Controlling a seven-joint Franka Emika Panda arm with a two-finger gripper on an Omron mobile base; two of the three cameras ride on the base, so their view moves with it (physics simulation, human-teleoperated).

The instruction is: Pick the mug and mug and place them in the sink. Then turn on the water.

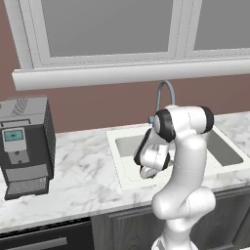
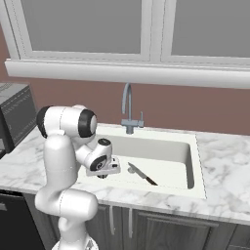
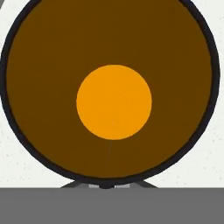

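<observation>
Directly under my hand camera sits the black mug [image 3: 113, 100], mouth up, its orange floor centred and its dark rim at the claw tips, so its axis runs straight along the claw. My claw [image 2: 102, 174] hangs low over the sink [image 2: 193, 161] at its front left corner, clenched, seemingly on the mug's rim. A knife [image 2: 142, 174] lies nearby.

The black mug [image 3: 113, 87] overruns the top edge of the hand view; its handle and outer wall are hidden. The arm [image 1: 183, 161] covers the faucet [image 1: 165, 95] base and part of the sink [image 1: 224, 151] in the left base view. The coffee machine [image 1: 24, 146] is cut off at the left edge.
</observation>
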